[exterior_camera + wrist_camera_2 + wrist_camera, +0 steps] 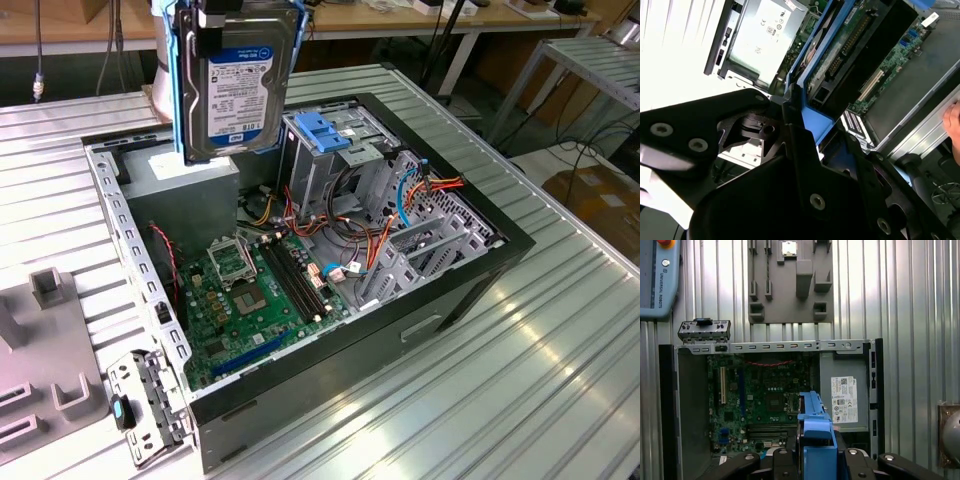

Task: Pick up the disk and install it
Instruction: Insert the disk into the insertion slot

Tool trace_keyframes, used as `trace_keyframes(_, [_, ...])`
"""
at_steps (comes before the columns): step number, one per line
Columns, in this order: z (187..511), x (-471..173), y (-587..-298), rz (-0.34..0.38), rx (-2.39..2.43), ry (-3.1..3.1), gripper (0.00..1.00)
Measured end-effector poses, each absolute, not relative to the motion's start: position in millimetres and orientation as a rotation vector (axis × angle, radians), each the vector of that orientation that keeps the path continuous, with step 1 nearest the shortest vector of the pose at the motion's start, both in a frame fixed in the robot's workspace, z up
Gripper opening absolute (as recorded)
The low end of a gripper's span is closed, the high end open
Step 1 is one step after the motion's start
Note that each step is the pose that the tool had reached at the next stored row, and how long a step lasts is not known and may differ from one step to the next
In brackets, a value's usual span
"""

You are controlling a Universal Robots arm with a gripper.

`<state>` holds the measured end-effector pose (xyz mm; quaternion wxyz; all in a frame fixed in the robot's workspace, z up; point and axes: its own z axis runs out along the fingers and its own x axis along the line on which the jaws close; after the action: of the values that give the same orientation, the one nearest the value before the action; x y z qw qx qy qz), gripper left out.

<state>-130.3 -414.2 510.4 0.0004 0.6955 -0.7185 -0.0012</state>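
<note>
The ribbed metal surface [560,330] carries an open computer case [470,290] lying on its side. In the exterior view, your fingers [208,32] are clamped on the top of the disk [240,90], which hangs upright in the air above the power supply [185,180], beside the drive cage [325,140]. Loose cables [350,225] around that cage could snag it. In the second wrist view, a person's hand [952,120] is close to the case, so you risk a collision. In the first wrist view, the blue rail [815,432] hangs over the motherboard [765,390]; a slip here would drop the disk onto it.
</note>
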Motion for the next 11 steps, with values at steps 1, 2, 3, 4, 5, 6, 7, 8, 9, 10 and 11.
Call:
trace_keyframes(1, [510.4,-130.3,-414.7,-0.004,2.184,-2.257,0.37])
trace_keyframes(2, [510.4,-130.3,-415.0,-0.004,2.184,-2.257,0.37])
trace_keyframes(3, [510.4,-130.3,-415.6,-0.004,2.184,-2.257,0.37])
trace_keyframes(4, [510.5,-130.3,-416.6,-0.004,2.184,-2.257,0.37])
trace_keyframes(5, [510.4,-130.3,-417.5,-0.004,2.184,-2.257,0.37])
trace_keyframes(6, [510.4,-130.3,-418.1,-0.004,2.184,-2.257,0.37])
trace_keyframes(7, [510.4,-130.3,-418.6,-0.004,2.184,-2.257,0.37])
trace_keyframes(8, [510.4,-130.3,-419.3,-0.004,2.184,-2.257,0.37])
trace_keyframes(9, [510.4,-130.3,-419.8,-0.004,2.184,-2.257,0.37])
trace_keyframes(10, [510.4,-130.3,-420.2,-0.004,2.184,-2.257,0.37])
trace_keyframes(11, [510.4,-130.3,-421.0,-0.004,2.184,-2.257,0.37])
